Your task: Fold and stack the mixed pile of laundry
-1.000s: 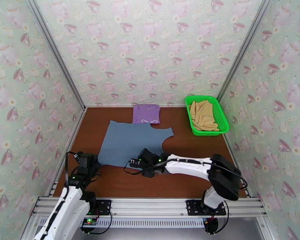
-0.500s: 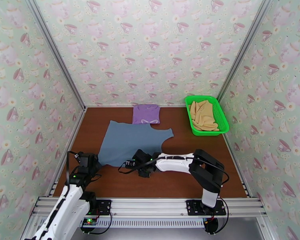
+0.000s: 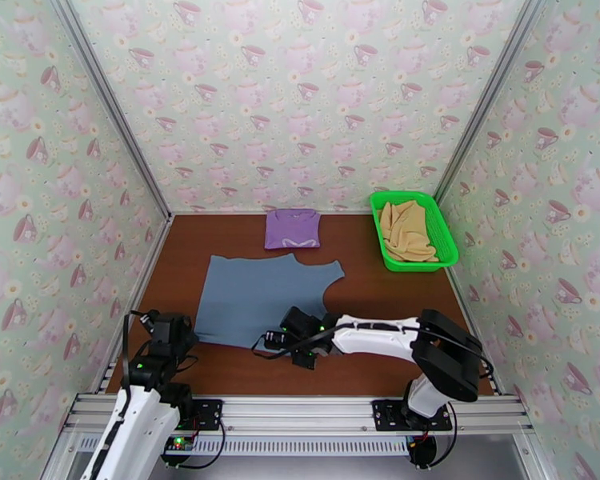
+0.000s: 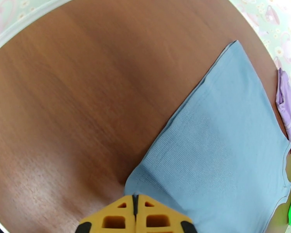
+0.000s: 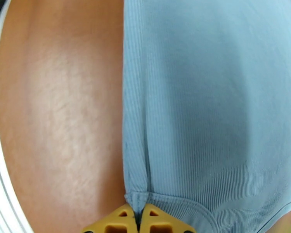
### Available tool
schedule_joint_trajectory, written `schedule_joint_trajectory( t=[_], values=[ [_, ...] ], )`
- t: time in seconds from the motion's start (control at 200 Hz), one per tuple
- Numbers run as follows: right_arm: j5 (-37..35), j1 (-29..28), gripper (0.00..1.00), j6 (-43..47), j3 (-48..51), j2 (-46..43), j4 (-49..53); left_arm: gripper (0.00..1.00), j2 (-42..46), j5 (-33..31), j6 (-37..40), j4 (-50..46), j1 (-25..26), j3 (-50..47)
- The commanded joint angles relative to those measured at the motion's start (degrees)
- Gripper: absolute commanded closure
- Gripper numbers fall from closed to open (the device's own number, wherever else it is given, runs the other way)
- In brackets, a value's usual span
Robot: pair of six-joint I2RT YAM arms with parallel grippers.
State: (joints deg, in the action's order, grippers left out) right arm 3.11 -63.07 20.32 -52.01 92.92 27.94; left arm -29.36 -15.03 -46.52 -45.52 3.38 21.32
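Note:
The slate blue-grey garment [image 3: 260,294] lies spread flat in the middle of the table. My left gripper [image 3: 186,338] is shut on its near left corner; in the left wrist view the yellow fingertips [image 4: 134,214] meet on the cloth's corner [image 4: 145,183]. My right gripper [image 3: 274,342] is shut on the near side edge at the underarm, where the yellow tips [image 5: 139,221] pinch the cloth [image 5: 145,197]. The lilac purple garment [image 3: 292,228] lies folded at the back. The tan-yellow garment [image 3: 406,227] is bunched in the green basket.
The bright green mesh basket [image 3: 444,234] stands at the back right by the wall. Bare brown tabletop [image 3: 380,302] lies right of the blue-grey garment and along the near edge. Aluminium rails frame the table on both sides.
My right gripper closed on the blue-grey garment's near side edge. Both arms drew the garment toward the near edge, so it lies flatter and its far edge has left the lilac purple one.

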Motion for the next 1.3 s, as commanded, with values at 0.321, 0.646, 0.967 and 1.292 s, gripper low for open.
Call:
schedule_joint_trajectory(
  t=[0.321, 0.646, 0.967, 1.292],
  values=[
    [-2.4, 3.7, 1.00, -1.6, -7.2, 0.4, 2.6, 1.00, -14.3, 0.4, 5.0, 5.2, -0.1, 8.3],
    [-1.8, 9.7, 1.00, 1.0, -13.3, 8.4, 3.5, 1.00, -32.5, 0.7, 9.7, 15.3, -0.2, 13.4],
    [-3.0, 11.8, 1.00, 0.8, -16.9, 13.7, 3.1, 0.93, -46.3, 0.3, 13.4, 21.4, -0.6, 17.5],
    [-9.3, 14.0, 0.67, -7.2, -19.2, 14.4, 3.4, 0.19, -49.5, 0.1, 14.4, 21.1, -0.6, 19.9]
  ],
)
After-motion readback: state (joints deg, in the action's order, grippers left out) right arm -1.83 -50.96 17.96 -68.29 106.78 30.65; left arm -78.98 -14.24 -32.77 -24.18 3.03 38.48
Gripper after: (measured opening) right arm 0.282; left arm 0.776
